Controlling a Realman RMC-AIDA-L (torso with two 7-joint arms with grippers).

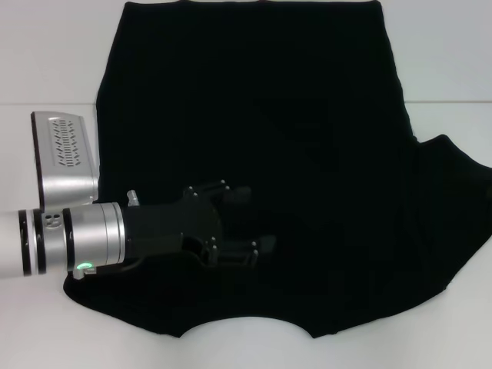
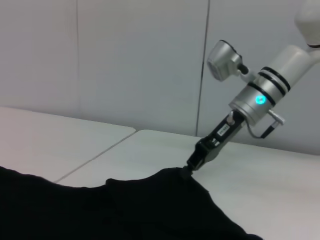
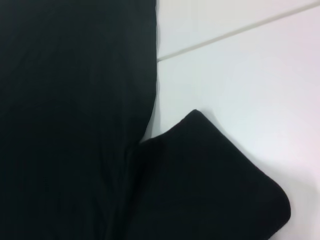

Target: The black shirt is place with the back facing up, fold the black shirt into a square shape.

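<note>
White tabletop (image 1: pixel 46 61) with a thin seam carries the black shirt (image 1: pixel 307 154), spread flat, and the left gripper (image 1: pixel 250 219) hovers over its near-left part, jaws seemingly apart. Only the left wrist view shows the pale panelled wall (image 2: pixel 125 60) and the right gripper (image 2: pixel 190 167), jaws apparently pinching the black shirt's edge.

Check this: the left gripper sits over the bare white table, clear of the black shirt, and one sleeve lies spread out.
Wrong. The head view shows the left gripper over the black shirt, not the bare white table. One sleeve does lie spread out. The right gripper is at the shirt's edge.
</note>
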